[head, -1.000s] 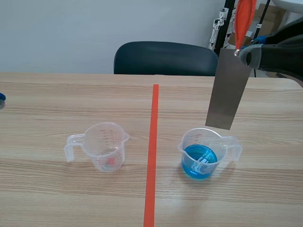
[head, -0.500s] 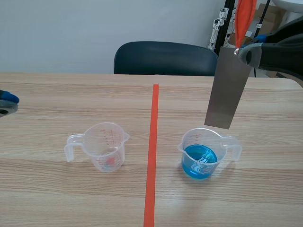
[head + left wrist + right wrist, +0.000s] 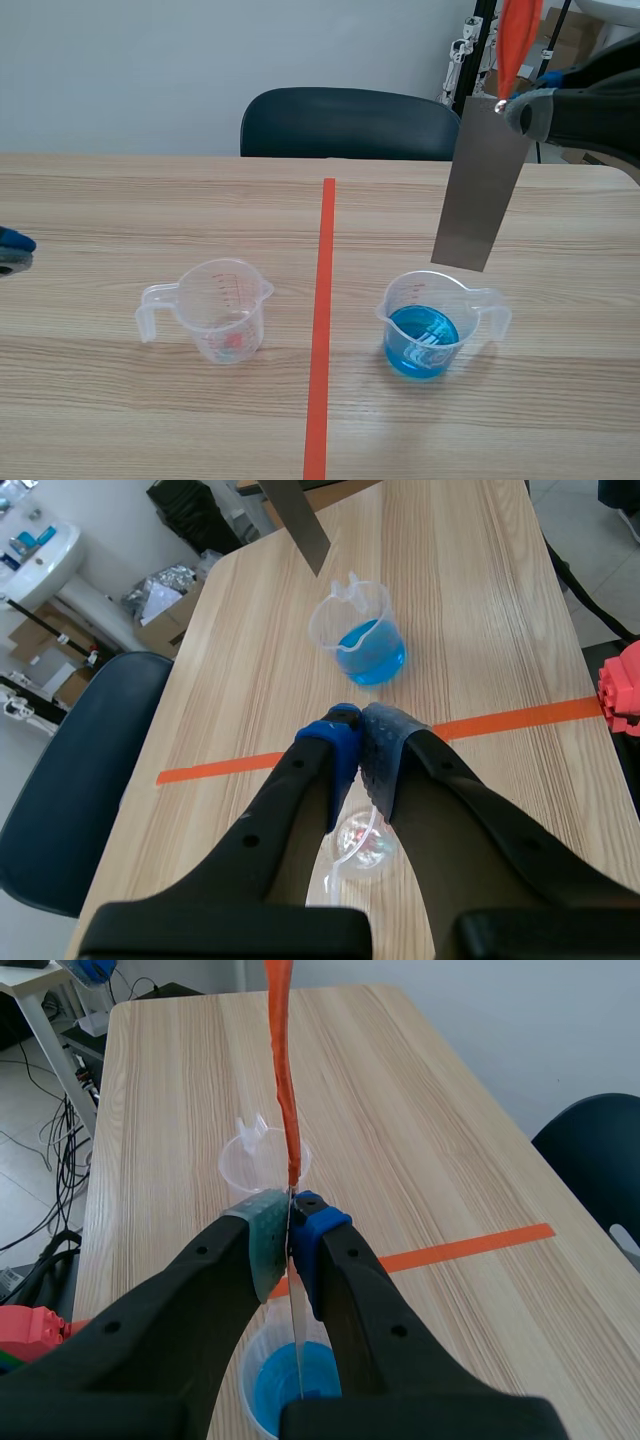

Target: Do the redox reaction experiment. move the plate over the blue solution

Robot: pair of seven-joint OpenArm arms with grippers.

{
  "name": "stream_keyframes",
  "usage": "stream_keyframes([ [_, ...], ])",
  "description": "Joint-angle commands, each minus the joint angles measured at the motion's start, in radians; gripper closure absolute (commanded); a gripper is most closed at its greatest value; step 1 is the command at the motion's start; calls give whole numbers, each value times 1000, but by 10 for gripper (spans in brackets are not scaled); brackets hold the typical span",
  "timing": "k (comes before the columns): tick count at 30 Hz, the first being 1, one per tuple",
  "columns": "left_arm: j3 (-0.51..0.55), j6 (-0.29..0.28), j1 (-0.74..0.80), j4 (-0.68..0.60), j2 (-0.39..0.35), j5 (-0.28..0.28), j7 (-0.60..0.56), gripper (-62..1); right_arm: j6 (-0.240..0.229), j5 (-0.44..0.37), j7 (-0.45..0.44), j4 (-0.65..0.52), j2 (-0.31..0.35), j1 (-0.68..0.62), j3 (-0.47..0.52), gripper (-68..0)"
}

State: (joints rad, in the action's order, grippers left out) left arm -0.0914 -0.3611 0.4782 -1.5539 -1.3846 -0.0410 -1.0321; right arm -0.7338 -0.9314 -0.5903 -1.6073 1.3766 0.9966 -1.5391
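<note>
Right now my right end effector (image 3: pixel 290 1222) is pinching the top end of the metal plate (image 3: pixel 482 185), with a pad pressed onto each flat face. An orange strip (image 3: pixel 518 35) rises from that same end. The plate hangs in the air, clear of the surface (image 3: pixel 560 420), its lower edge just above the rim of the cup (image 3: pixel 430 325) that holds the blue solution. Its long axis runs nearly vertical, top at the grip and bottom toward the cup. It leans a little, so the low end sits nearer the tape line (image 3: pixel 322 300) than the top does. The broad face looks back at me in the scene view. From the right wrist I see it edge-on, a thin line dropping over the blue liquid.

I judge the step nearly lined up. To finish it well I would centre the low edge over the cup's mouth and check both views, since the scene view alone suggests it may sit toward the far rim. I would move slowly so the plate does not swing, and stay high enough to clip neither rim nor spout. The cup looks light and could tip.

My left end effector (image 3: pixel 358 730) has its fingers pressed together on nothing, near the second cup (image 3: pixel 220 310) and well apart from the work.
</note>
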Motion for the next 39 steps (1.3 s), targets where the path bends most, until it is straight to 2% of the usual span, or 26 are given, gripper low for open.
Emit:
stream_keyframes([
  [1,0,-9,-48,-17,24,-2,-18,-27,-12,-14,-18,-5,9,11,-13,-18],
  [3,-9,-26,-103,-18,35,1,-18,-27,-12,-14,-20,-5,8,11,-13,-18],
  [6,-84,-32,-193,-19,42,14,-2,-27,-12,-14,-19,-5,8,11,-13,-18],
  [11,-292,-32,-417,-11,129,120,99,-27,-12,-14,-23,-5,8,11,-13,-18],
  [13,-378,-32,-496,-7,152,137,123,-27,-12,-14,-23,-5,8,12,-13,-18],
  [17,-507,-40,-623,-3,176,139,142,-27,-12,-14,-22,-5,9,12,-13,-18],
  [23,-623,-100,-778,11,251,146,244,-27,-12,-14,-23,-5,9,12,-13,-18],
  [26,-681,-105,-836,30,296,161,287,-27,-12,-14,-23,-5,9,14,-13,-18],
  [33,-794,-129,-956,72,390,162,359,-27,-12,-14,-23,-5,9,14,-13,-18],
  [39,-845,-131,-1033,97,457,161,405,-27,-12,-14,-24,-5,9,14,-13,-18],
])
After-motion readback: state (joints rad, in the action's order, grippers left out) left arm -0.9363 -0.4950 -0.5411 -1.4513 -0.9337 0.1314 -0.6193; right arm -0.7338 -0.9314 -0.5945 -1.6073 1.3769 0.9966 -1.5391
